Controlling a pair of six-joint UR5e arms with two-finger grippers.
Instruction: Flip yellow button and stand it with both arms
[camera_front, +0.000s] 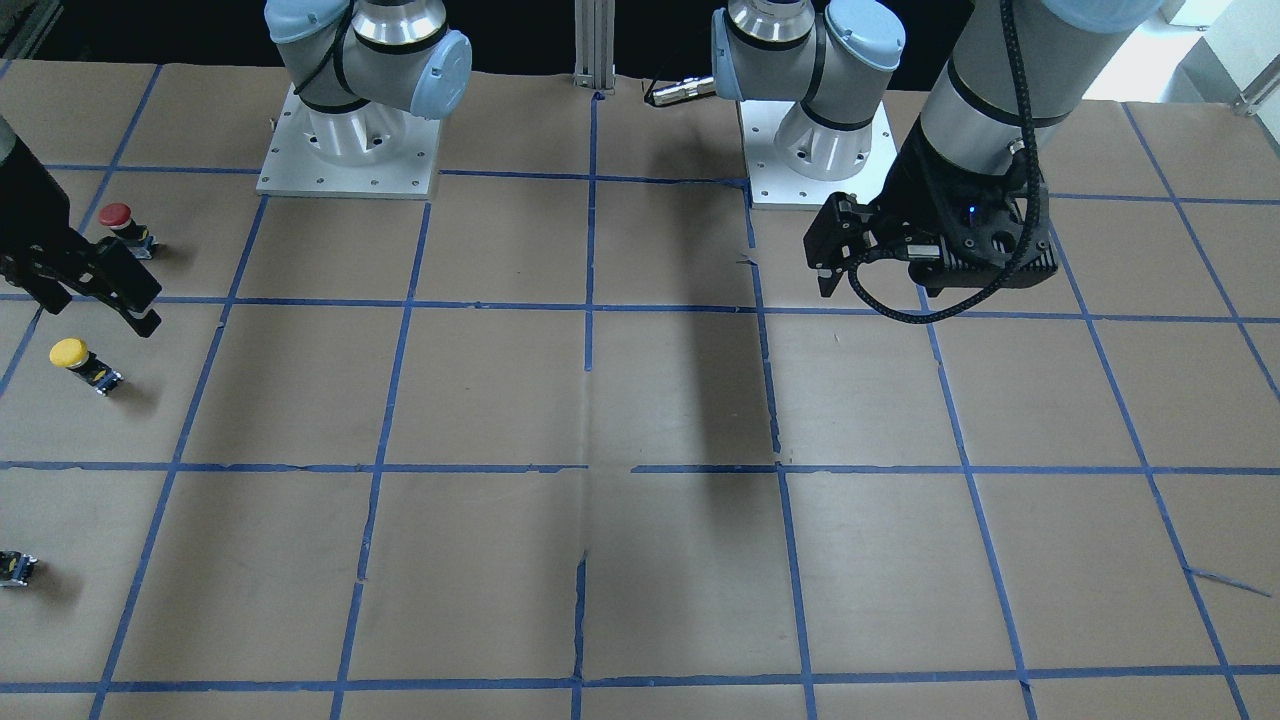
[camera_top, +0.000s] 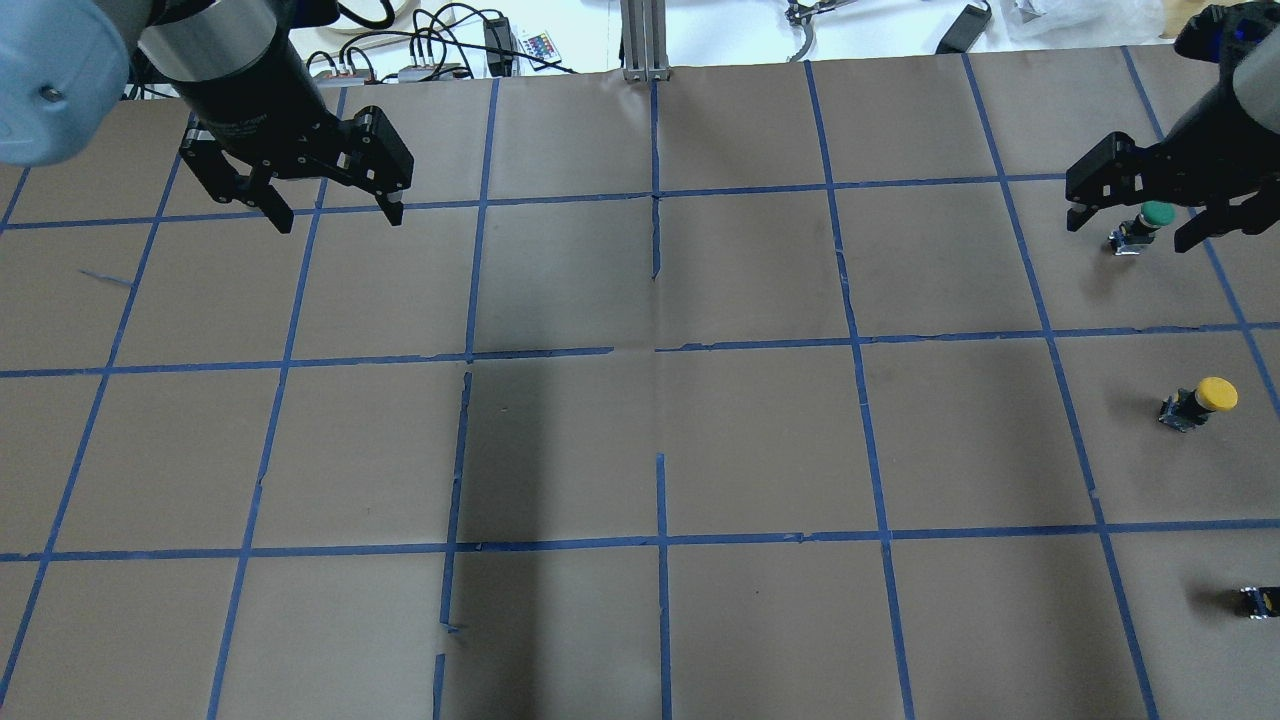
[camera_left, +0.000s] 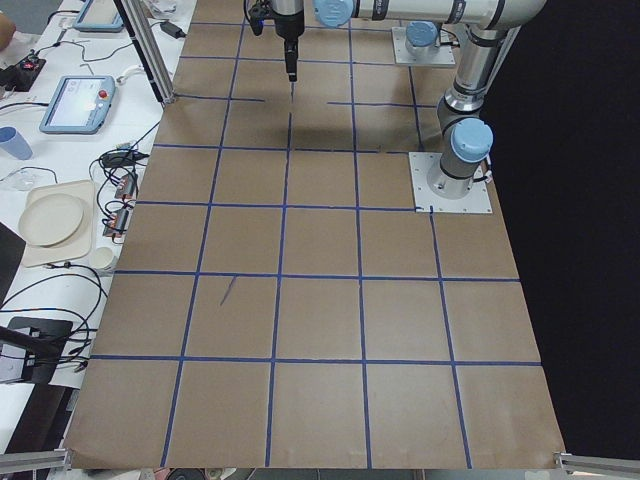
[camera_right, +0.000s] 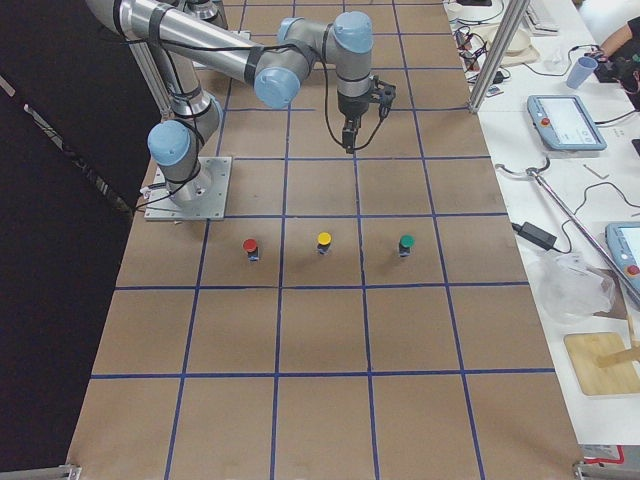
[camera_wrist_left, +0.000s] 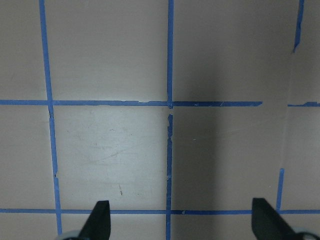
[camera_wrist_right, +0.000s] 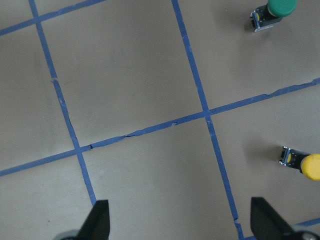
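Note:
The yellow button (camera_top: 1203, 398) sits on the brown paper near the table's right edge, with a round yellow cap on a black block. It also shows in the front view (camera_front: 80, 363), the right exterior view (camera_right: 323, 242) and at the right wrist view's edge (camera_wrist_right: 306, 164). In the right exterior view it seems to stand cap up. My right gripper (camera_top: 1130, 232) is open and empty, high above the table, left of the yellow button and over bare paper. My left gripper (camera_top: 340, 220) is open and empty at the far left, over bare paper.
A red button (camera_front: 120, 225) stands on the robot's side of the yellow one, and the green button (camera_right: 406, 244) on the far side. The paper carries a grid of blue tape (camera_top: 660, 360). Tablets, cables and plates lie off the table's far edge (camera_left: 80, 100).

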